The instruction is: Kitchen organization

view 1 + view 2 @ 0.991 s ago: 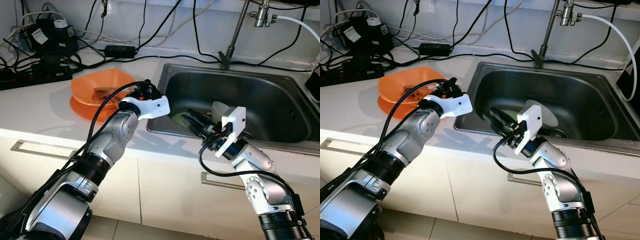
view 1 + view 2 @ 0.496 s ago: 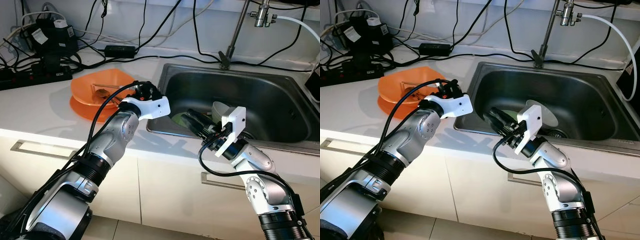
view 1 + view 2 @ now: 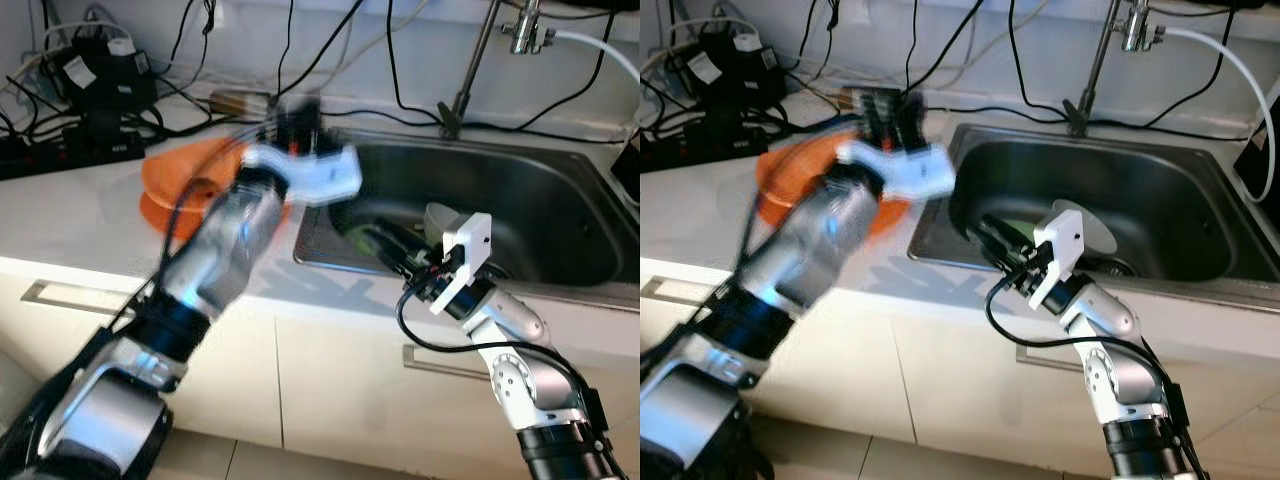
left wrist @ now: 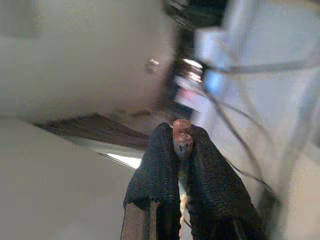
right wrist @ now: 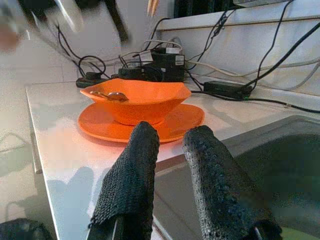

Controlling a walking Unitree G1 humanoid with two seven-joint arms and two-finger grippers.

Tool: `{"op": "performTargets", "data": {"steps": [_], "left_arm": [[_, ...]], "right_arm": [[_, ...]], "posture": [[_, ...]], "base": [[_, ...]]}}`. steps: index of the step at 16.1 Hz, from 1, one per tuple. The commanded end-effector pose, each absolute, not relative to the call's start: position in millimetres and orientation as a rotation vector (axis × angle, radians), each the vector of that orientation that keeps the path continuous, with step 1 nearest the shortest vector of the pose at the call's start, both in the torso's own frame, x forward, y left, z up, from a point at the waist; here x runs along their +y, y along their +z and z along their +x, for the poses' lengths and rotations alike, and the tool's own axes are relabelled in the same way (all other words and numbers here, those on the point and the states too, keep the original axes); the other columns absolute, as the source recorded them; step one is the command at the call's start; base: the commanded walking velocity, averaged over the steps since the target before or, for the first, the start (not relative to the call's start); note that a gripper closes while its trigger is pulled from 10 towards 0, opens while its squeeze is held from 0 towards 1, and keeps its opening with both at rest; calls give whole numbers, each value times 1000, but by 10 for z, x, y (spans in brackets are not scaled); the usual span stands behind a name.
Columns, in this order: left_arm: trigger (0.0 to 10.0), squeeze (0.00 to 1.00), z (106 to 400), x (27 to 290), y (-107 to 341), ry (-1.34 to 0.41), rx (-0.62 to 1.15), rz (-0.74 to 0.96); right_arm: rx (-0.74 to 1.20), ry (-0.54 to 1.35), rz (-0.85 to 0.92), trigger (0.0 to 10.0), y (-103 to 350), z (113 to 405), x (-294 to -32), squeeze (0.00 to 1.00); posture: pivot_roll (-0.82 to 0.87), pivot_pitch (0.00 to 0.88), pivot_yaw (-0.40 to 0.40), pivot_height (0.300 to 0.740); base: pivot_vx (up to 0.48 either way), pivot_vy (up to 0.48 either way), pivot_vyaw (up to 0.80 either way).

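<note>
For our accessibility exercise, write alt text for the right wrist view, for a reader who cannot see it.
Two black fingers of the right gripper, held apart with nothing between them, point at an orange bowl on an orange plate on a white counter. Black cables and power adapters lie behind the bowl, and the sink's edge runs beside the fingers.

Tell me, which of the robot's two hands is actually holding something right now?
The left gripper, raised over the counter: its black fingers are pinched shut on a pair of chopsticks. The right gripper, by the sink's edge, has its fingers apart with nothing between them.
</note>
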State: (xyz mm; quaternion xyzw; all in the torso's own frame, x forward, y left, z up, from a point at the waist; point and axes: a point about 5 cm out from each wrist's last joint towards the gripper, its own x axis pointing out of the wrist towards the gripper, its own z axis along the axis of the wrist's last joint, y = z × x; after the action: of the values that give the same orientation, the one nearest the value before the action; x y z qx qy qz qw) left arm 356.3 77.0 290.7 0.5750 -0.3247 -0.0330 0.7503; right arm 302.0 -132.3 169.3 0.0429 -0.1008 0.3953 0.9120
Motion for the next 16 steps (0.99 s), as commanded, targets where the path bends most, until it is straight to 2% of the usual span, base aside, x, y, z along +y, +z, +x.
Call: {"op": "performTargets", "data": {"steps": [1, 2, 5, 6, 7, 9, 10, 14, 16], "left_arm": [[10000, 0, 3490, 723, 3052, -84, -768, 1067], [10000, 0, 3461, 724, 3086, -118, -753, 835], [10000, 0, 3376, 691, 3083, -222, -718, 582], [10000, 0, 3337, 655, 3083, -298, -696, 430], [10000, 0, 3337, 625, 3066, -354, -685, 363], [10000, 0, 3258, 588, 3073, -397, -701, 296], [10000, 0, 3227, 597, 3074, -419, -676, 223], [10000, 0, 3208, 603, 3024, -482, -590, 147], [10000, 0, 3222, 610, 2993, -484, -572, 145]], "right_arm": [[-225, 773, 83, 10000, 1729, 3069, -1337, 0], [-233, 692, 70, 10000, 1754, 3147, -1379, 0], [-259, 499, 62, 10000, 1830, 3287, -1558, 0], [-278, 443, 63, 10000, 1875, 3320, -1631, 1000], [-296, 413, 67, 10000, 1909, 3336, -1673, 1000], [-305, 373, -38, 10000, 1934, 3363, -1699, 1000], [-300, 353, -145, 10000, 1930, 3382, -1702, 1000], [-311, 415, -286, 10000, 1937, 3382, -1553, 1000], [-314, 431, -299, 10000, 1921, 3376, -1512, 1000]], "posture": [[44, 14, -14, 740], [42, 12, -12, 740], [35, 15, -10, 740], [37, 16, -11, 740], [37, 17, -12, 740], [36, 17, -9, 740], [35, 17, -11, 740], [39, 20, -13, 740], [39, 20, -13, 740]], "base": [[0, 0, 0], [0, 0, 0], [0, 0, 0], [0, 0, 0], [0, 0, 0], [0, 0, 0], [0, 0, 0], [0, 0, 0], [0, 0, 0]]}}
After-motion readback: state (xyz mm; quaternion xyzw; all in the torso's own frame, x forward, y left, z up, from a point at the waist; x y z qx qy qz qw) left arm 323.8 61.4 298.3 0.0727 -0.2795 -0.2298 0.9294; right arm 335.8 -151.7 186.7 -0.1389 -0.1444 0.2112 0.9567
